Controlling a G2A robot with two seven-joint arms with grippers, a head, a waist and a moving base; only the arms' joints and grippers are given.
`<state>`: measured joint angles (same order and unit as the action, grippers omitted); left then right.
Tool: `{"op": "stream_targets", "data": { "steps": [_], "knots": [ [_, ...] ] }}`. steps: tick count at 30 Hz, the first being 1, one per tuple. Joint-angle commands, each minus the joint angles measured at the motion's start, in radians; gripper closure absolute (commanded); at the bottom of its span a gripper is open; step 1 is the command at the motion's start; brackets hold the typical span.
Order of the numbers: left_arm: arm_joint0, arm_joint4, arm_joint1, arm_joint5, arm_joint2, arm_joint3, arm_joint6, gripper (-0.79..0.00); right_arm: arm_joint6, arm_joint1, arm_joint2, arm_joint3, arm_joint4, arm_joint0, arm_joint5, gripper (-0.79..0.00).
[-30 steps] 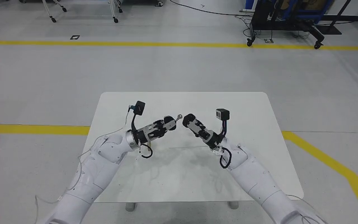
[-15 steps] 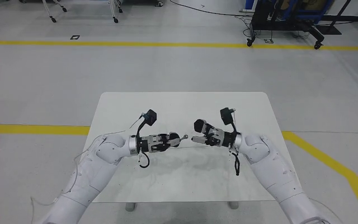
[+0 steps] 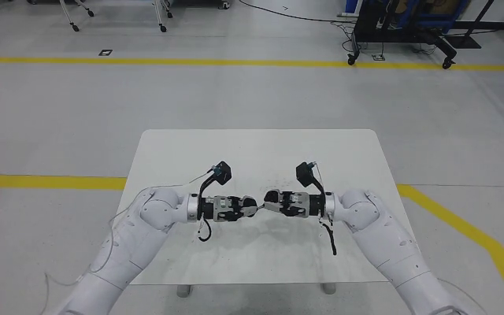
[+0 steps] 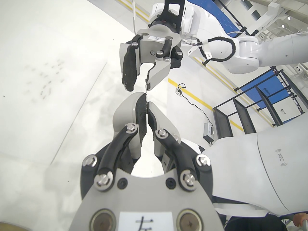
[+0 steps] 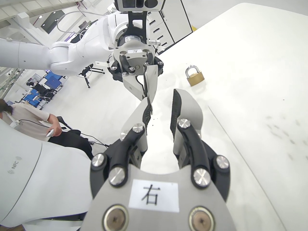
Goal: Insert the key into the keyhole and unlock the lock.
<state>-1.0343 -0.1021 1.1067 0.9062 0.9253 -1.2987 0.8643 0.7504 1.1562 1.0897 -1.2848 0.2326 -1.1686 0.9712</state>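
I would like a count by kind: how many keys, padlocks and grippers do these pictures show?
key: 1
padlock: 1
grippers: 2, the left gripper and the right gripper
Total: 4

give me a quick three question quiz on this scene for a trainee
1. Fill in: the right pincer is ____ (open or shut).
2. Which one grips the key? A left pincer, B right pincer, C neither.
3. True or false: the lock is held in a pincer.

Key: 1 open. 2 A. 3 false, it sits on the table.
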Motion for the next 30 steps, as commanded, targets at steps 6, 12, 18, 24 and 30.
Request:
{"op": "stream_targets", "data": {
  "steps": [6,12,18,24,30],
  "knots": [
    [0.009,-0.010,-0.001,-0.002,-0.014,0.005,-0.010,0.000,0.059,-0.012,-0.025,-0.002,-0.066,0.013,0.025,0.000],
    [0.016,-0.012,-0.002,0.006,-0.026,0.009,-0.017,0.000,0.078,-0.023,-0.041,-0.008,-0.061,0.021,0.020,0.000],
    [0.016,0.002,-0.005,0.023,-0.021,0.013,-0.047,-0.785,0.038,-0.029,-0.038,0.002,-0.063,0.023,0.016,0.000],
    [0.006,0.010,-0.015,0.033,0.020,0.018,-0.119,-0.785,-0.019,-0.037,-0.019,0.019,-0.073,0.016,0.041,0.000],
    [-0.004,0.009,-0.018,0.034,0.041,0.018,-0.161,-0.785,-0.124,-0.054,0.048,-0.007,-0.105,-0.024,0.041,0.000]
  ]
}}
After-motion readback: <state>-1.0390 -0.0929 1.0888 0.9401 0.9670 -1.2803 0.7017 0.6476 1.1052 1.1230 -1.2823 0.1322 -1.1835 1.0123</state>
